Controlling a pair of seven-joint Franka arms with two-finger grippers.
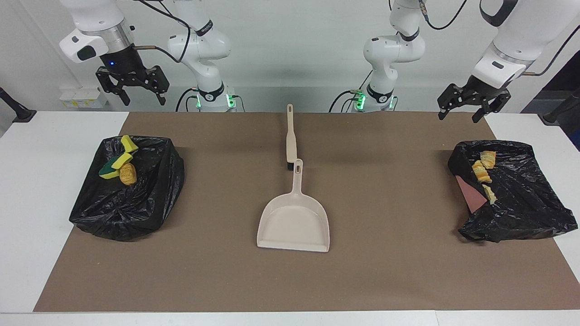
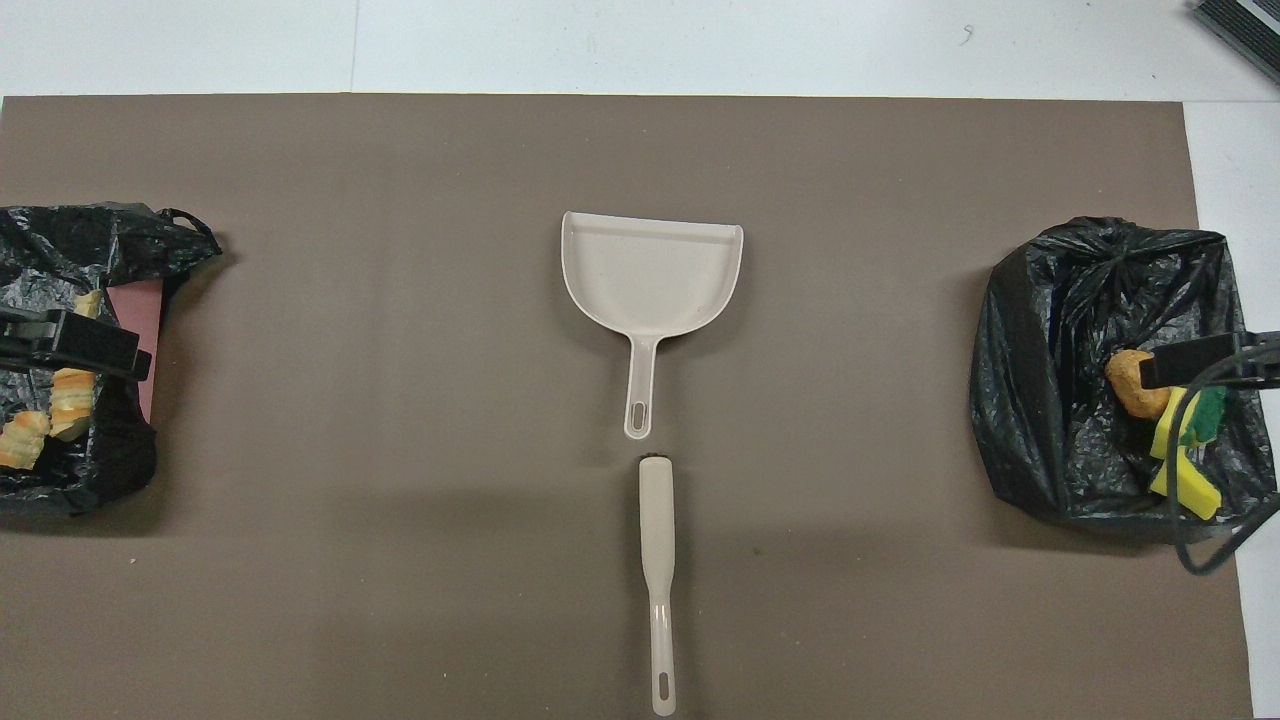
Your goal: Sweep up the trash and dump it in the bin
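Note:
The trash lies in two black-bagged bins. The bin (image 1: 136, 203) at the right arm's end holds two yellow sponge chunks (image 1: 129, 144) and a tan lump (image 1: 128, 174). The bin (image 1: 521, 199) at the left arm's end holds tan bread-like lumps (image 1: 481, 171). My left gripper (image 1: 460, 113) hangs open and empty, high over the mat's corner beside that bin. My right gripper (image 1: 136, 95) waits open and empty, high above the table's edge by its bin. The beige dustpan (image 1: 294, 222) and brush (image 1: 290, 136) lie on the mat's middle.
A brown mat (image 1: 385, 271) covers most of the white table. The dustpan (image 2: 650, 270) lies farther from the robots than the brush (image 2: 657, 560), handle toward it. A reddish wall (image 2: 140, 320) of the bin at the left arm's end shows under the bag.

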